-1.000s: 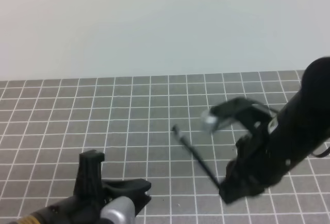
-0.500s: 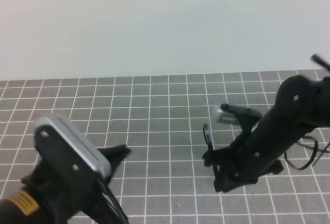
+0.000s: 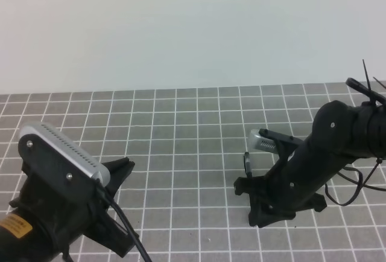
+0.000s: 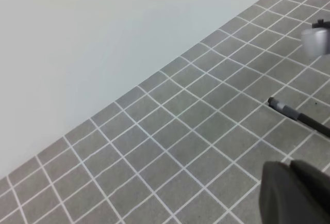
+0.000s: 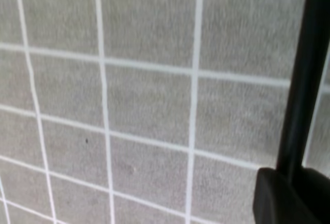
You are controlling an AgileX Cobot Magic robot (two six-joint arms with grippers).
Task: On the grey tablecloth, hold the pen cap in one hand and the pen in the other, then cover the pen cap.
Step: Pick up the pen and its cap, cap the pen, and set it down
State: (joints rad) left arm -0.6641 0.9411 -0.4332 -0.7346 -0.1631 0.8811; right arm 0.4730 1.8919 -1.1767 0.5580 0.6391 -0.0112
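Black pen now upright in right claw.

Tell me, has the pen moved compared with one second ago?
Yes. The pen, held in the right pincer, has swung from a long slant to nearly upright, its top end shifting right along the grey tablecloth grid.

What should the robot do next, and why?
Probably swing the left gripper across towards the thin black pen, whose free end sticks up from the shut right gripper. The two stand far apart, and whether the shut left gripper holds the pen cap cannot be seen.
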